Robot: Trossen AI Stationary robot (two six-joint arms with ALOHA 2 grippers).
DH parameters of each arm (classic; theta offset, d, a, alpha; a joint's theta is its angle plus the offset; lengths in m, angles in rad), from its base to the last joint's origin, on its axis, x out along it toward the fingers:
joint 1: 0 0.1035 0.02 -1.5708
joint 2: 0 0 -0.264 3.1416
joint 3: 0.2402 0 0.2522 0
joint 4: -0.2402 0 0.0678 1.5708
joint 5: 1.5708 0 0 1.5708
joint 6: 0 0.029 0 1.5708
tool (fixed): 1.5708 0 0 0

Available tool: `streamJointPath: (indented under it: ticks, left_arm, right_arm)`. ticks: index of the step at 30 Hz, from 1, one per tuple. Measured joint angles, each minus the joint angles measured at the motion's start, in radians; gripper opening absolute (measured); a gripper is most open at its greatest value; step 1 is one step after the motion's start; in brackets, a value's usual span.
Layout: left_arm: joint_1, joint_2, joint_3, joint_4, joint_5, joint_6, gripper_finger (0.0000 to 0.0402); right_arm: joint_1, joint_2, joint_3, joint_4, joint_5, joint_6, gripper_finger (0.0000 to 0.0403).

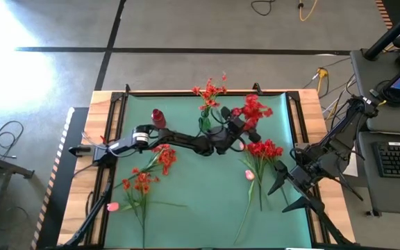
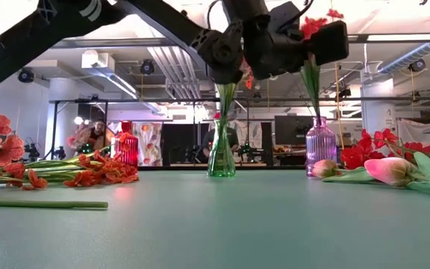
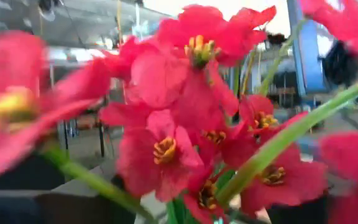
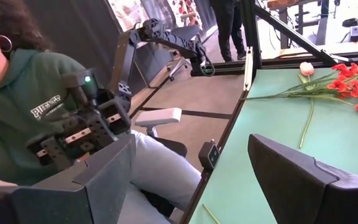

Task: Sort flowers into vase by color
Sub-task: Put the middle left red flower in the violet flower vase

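High view first: my left gripper [image 1: 239,130] is stretched across the green mat [image 1: 186,222] toward the far right corner, right beside the deep red flowers [image 1: 253,110]. Their stem stands in the purple vase [image 2: 320,142], upright, with the blossoms above the wrist. From the left wrist camera I see only those blooms up close: broad crimson petals, yellow centres, pale green stems crossing in front. That gripper's fingers are spread, not pinching the stem.

The green vase [image 2: 221,155] sits at the middle of the far edge and holds orange-red flowers [image 1: 210,90]. The red vase [image 2: 126,146] stands toward the far left corner.

Lying flat on the mat:
- a loose bunch of orange-red flowers [image 1: 148,170] on the left side, long green stems trailing toward the near edge
- a pink bud [image 1: 113,206] by the near left edge
- a bunch of red flowers [image 1: 264,148] on the right side, stems pointing to the near edge
- a second pink bud [image 1: 250,175] just beside those stems

My right gripper [image 4: 191,155] waits at the right edge of the table, fingers spread wide with nothing between them. A person in a green hoodie [image 4: 23,118] sits beyond it.
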Motion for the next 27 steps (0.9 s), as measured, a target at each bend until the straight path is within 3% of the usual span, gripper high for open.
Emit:
streamJointPath:
  ticks: [13,20,27]
  left_arm:
    - [-0.006,-0.050,0.001,-0.133,-0.011,-0.050,0.0264]
    - [-0.026,-0.120,0.001,-0.330,-0.008,-0.072,0.0264]
    - [-0.017,-0.207,0.001,-0.579,0.125,-0.208,0.0264]
  right_arm:
    - [0.000,0.000,0.000,-0.010,0.026,0.000,0.0302]
    - [0.000,0.000,0.000,-0.012,0.054,0.007,0.0302]
    - [0.000,0.001,0.000,-0.015,0.057,0.008,0.0302]
